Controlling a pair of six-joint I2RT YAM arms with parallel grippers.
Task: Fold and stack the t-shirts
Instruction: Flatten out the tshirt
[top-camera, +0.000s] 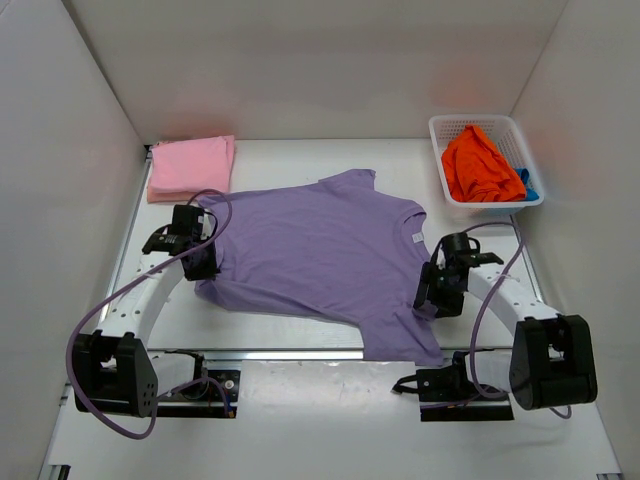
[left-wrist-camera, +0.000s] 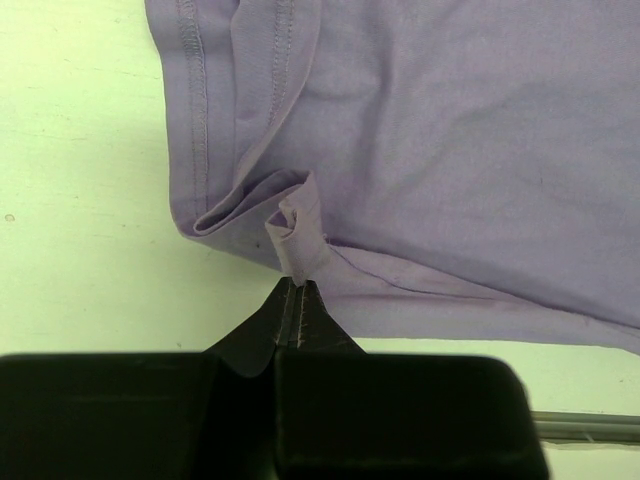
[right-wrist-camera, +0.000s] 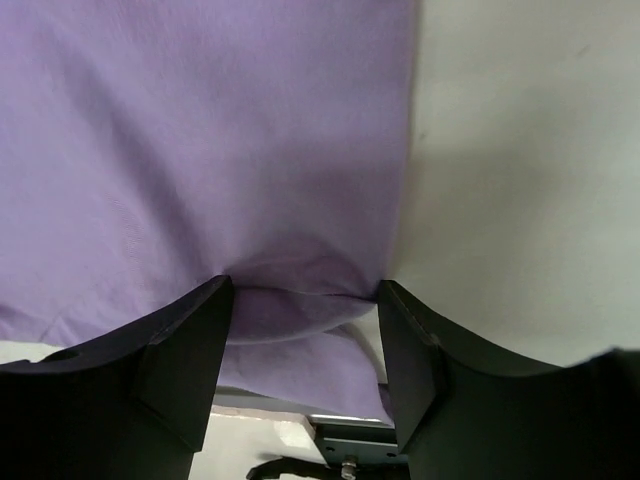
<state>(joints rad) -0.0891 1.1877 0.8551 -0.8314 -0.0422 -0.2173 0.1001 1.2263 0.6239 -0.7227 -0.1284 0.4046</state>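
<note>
White tabletop (top-camera: 290, 335) carries the purple t-shirt (top-camera: 320, 255) spread mid-frame, our left gripper (left-wrist-camera: 297, 295) pinched tight on its edge and our right gripper (right-wrist-camera: 305, 300) gaping wide over cloth, holding nothing, so we should regrip squarely before pulling it flat.

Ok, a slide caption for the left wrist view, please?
The left gripper pinches an edge of the purple t-shirt.
</note>
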